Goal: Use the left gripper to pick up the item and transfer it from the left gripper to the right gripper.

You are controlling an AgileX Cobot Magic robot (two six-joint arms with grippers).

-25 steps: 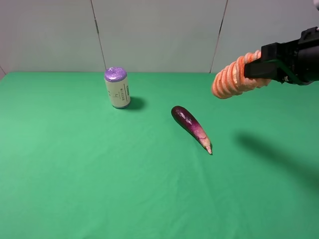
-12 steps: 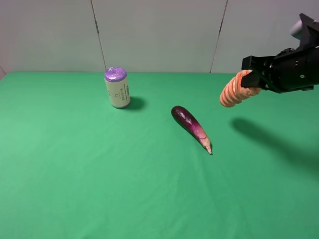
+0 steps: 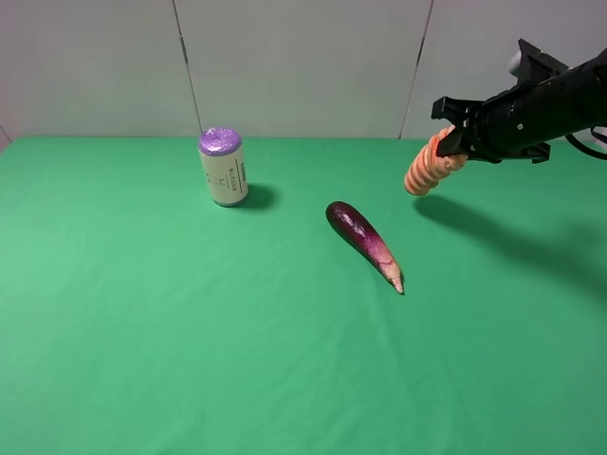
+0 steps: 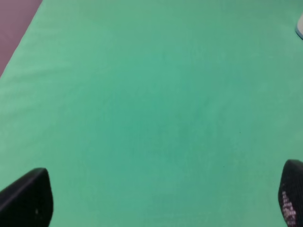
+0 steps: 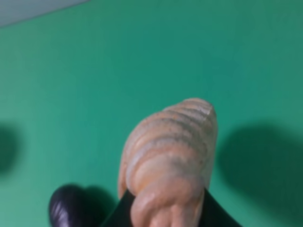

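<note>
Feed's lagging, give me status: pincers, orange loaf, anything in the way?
Right pincer shut on orange loaf, held in the air. Left pincer open, empty. Eggplant and can on the cloth, apart from loaf.

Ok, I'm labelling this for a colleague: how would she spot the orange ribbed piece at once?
Over the far right of the green cloth, the right gripper holds the item in the air. It alone is orange and spiral-ribbed; the dark purple eggplant and the purple-topped can rest on the cloth.
</note>
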